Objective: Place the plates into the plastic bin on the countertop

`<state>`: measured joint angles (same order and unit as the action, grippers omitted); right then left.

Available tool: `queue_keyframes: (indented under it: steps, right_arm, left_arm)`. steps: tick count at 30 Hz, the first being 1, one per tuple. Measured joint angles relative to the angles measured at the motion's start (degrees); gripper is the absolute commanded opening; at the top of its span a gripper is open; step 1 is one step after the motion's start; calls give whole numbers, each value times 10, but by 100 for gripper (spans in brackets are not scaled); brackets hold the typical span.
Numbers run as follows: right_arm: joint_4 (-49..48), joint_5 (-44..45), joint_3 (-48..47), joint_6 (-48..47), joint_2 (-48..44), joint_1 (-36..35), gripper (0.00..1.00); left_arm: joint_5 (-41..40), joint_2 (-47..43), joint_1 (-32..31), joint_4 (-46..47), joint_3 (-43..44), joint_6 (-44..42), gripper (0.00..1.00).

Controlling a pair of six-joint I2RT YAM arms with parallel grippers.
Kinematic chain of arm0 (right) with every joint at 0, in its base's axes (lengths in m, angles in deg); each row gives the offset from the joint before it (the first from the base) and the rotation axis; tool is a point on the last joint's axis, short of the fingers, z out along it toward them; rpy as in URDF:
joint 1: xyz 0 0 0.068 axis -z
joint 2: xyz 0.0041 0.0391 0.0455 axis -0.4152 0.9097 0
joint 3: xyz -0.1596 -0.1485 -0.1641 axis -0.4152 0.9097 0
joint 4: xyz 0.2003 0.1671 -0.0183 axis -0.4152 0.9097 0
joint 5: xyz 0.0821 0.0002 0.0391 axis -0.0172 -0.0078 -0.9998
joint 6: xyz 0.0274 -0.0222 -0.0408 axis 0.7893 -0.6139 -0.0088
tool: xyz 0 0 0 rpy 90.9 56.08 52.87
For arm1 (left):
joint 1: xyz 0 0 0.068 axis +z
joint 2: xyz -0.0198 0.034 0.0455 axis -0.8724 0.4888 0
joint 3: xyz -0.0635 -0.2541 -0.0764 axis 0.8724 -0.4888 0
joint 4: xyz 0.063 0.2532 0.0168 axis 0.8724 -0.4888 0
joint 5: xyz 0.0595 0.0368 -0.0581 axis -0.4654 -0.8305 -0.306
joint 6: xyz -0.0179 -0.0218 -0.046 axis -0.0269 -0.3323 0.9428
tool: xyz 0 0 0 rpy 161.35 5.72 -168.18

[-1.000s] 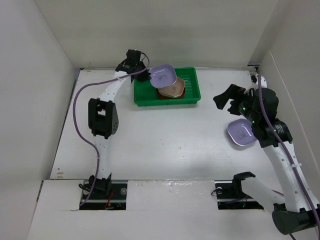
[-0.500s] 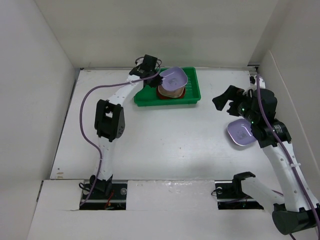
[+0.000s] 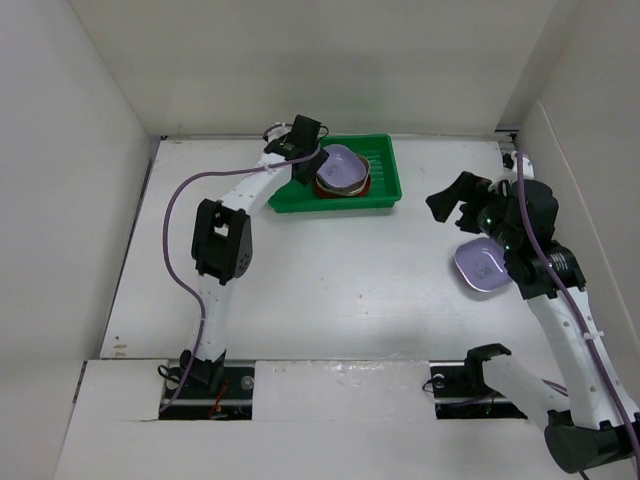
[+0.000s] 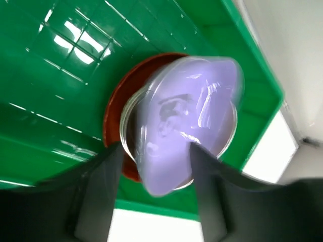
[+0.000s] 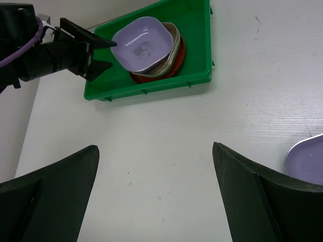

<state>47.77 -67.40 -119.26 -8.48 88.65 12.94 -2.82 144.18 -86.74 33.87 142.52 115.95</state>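
1. Lavender plate (image 3: 343, 165): atop the plate stack (image 5: 175, 53) in plastic bin (image 3: 386, 188), 12 o'clock on countertop (image 3: 330, 270).
2. Left gripper (image 5: 113, 54): jaws parted astride that plate's rim (wrist view blurred), gripping nothing.
3. Right gripper (image 5: 155, 147): spread wide, empty; second lavender plate (image 3: 482, 266) at 3 o'clock.

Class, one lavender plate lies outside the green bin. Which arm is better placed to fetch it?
Right. The right gripper, open, hovers close to the lavender plate on the countertop; the left gripper is far across at the bin.
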Motion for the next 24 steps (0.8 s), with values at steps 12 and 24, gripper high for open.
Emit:
queue_keyframes:
  steps: [12, 24]
  right_arm:
    - [3, 10, -1, 0, -12, 0, 100]
    - [69, 85, -72, 7, -94, 4, 100]
  left_arm:
    - [-33, -77, -78, 48, -1, -106, 100]
    - [48, 3, -280, 89, 87, -290, 100]
